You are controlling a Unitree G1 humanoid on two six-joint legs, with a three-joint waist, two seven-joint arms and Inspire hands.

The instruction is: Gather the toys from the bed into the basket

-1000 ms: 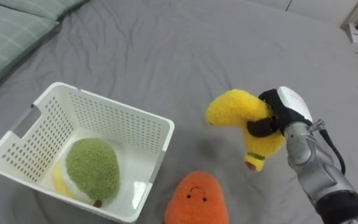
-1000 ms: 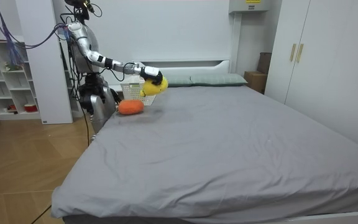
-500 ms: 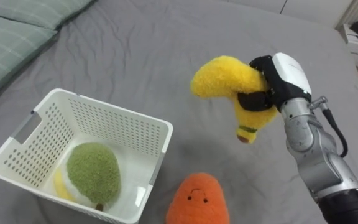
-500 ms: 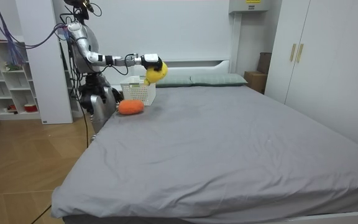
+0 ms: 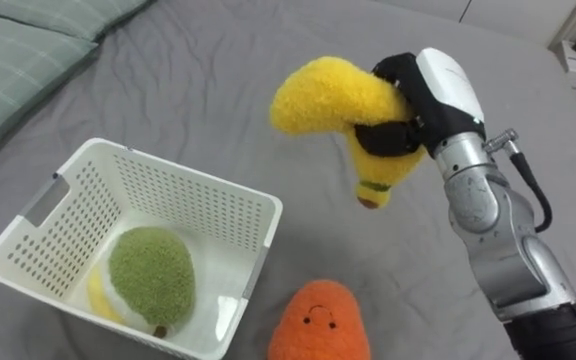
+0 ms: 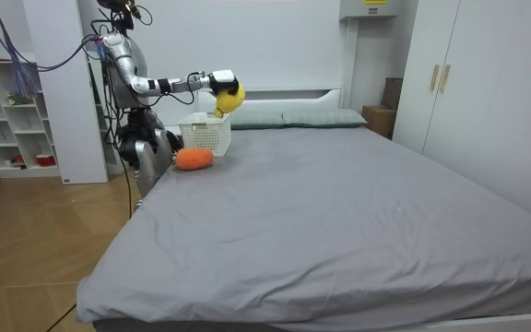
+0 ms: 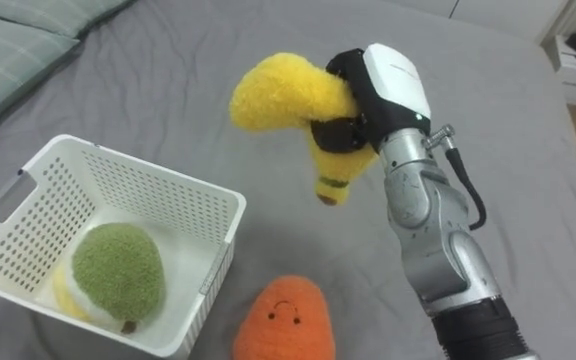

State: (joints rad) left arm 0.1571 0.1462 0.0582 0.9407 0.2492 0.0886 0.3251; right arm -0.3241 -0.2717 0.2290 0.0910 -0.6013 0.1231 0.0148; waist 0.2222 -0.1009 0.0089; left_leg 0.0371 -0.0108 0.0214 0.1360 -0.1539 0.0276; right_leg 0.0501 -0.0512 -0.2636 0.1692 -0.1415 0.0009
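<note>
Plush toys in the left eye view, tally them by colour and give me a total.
Yellow: 1, the banana plush gripped in the right hand.
Green: 1, the green plush in the white basket.
Orange: 1, the orange plush on the bed.
Total: 3. A pale yellow bit under the green plush may be part of it; I cannot tell.

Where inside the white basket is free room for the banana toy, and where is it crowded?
Free: in the white basket, the floor along its far and right walls, beside the green plush toy. Crowded: its near left part, where that toy lies.
</note>
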